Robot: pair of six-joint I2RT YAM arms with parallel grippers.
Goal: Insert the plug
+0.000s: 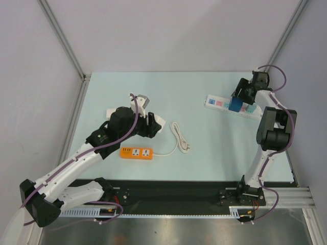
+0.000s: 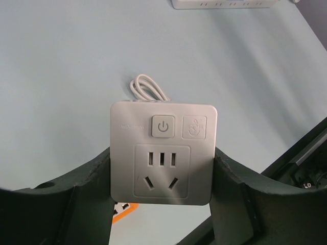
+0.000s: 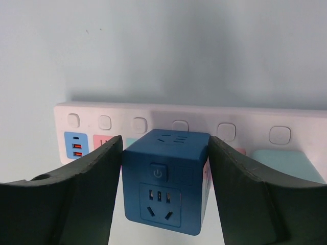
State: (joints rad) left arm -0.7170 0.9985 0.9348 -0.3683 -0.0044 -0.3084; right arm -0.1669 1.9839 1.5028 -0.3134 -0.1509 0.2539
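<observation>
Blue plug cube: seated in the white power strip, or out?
Cannot tell. The blue plug cube stands over the white power strip between the fingers of the right hand, but its underside is hidden.

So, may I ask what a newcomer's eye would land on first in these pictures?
Probably the plug, a blue cube held between the fingers of the right gripper, right over the white power strip at the far right of the top view. Next comes the white square socket block, clamped in the left gripper at centre-left, with the orange power strip lying just on its near side.
</observation>
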